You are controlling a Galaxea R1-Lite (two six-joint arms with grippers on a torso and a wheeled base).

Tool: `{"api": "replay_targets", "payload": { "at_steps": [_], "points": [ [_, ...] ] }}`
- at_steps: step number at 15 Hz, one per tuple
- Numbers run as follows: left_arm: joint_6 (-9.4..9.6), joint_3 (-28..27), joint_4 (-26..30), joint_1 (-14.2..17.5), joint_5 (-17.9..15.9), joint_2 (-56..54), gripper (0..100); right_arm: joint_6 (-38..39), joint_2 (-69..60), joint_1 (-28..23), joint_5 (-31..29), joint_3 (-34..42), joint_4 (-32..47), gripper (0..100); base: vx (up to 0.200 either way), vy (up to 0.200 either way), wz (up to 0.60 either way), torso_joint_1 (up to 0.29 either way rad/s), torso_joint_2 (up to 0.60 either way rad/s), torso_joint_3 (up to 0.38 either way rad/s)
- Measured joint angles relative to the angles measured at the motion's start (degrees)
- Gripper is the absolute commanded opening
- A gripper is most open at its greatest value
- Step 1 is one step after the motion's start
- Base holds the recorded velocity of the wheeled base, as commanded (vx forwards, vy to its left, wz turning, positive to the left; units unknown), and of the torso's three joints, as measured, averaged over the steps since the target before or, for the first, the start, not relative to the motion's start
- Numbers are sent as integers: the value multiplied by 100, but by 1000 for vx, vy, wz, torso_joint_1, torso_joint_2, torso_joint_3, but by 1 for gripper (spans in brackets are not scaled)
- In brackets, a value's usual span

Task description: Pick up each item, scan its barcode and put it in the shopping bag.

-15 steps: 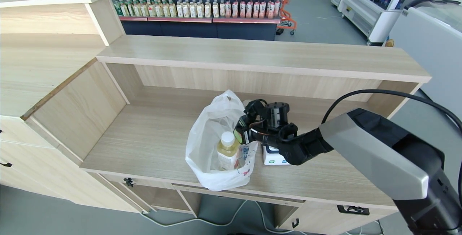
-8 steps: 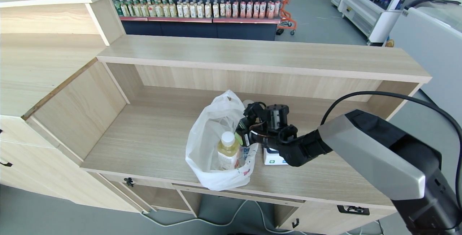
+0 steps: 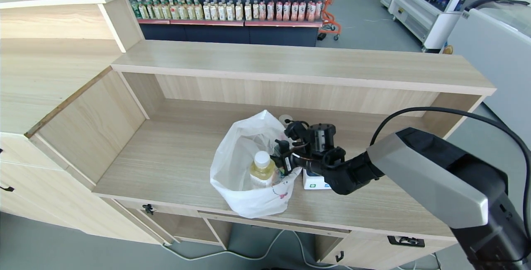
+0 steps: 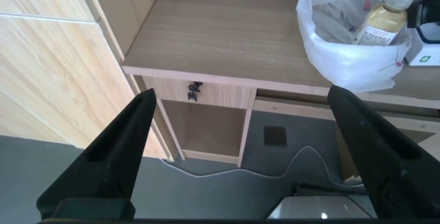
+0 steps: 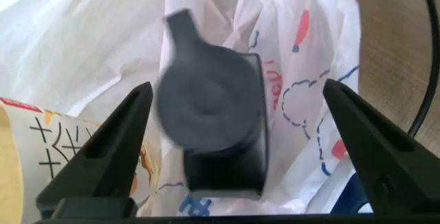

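Observation:
A white plastic shopping bag (image 3: 244, 178) stands open near the counter's front edge, also seen in the left wrist view (image 4: 344, 52). Inside it stands a bottle (image 3: 261, 170) of yellow drink with a white cap. My right gripper (image 3: 283, 159) hangs at the bag's right rim, pointing into its mouth. In the right wrist view the right gripper (image 5: 237, 90) is open, and a blurred dark grey item (image 5: 213, 128) sits in the bag between its fingers, touching neither. My left gripper (image 4: 242, 95) is open and holds nothing, raised in front of the counter's left end.
A small white scanner box (image 3: 315, 182) stands on the counter (image 3: 166, 158) just right of the bag, under my right wrist. A round white disc (image 3: 285, 118) with a cable lies behind the bag. A raised shelf (image 3: 290, 64) runs along the counter's back.
My right gripper has dropped to the bag's rim and opened. The green-labelled item it held has left its fingers and gone into the bag. The bag's mouth has spread wider.

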Motion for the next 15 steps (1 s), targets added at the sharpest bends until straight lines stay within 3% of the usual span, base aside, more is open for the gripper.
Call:
{"api": "replay_targets", "payload": {
  "at_steps": [6, 10, 12, 15],
  "points": [
    [-13, 0, 0, 0, -2, 0, 100, 389, -744, -27, 16, 116, -93, 100, 0, 0, 0, 0, 0, 0],
    [-29, 0, 2, 0, 0, 0, 100, 709, -1948, -154, 0, 794, -2, 100, 0, 0, 0, 0, 0, 0],
    [-32, 0, 2, 0, 0, 0, 100, 718, -2723, -429, -205, 1230, 325, 100, 0, 0, 0, 0, 0, 0],
    [-32, 0, 2, 0, 0, 0, 100, 720, -4159, -1047, -924, 1904, 1619, 100, 0, 0, 0, 0, 0, 0]
  ]
}}
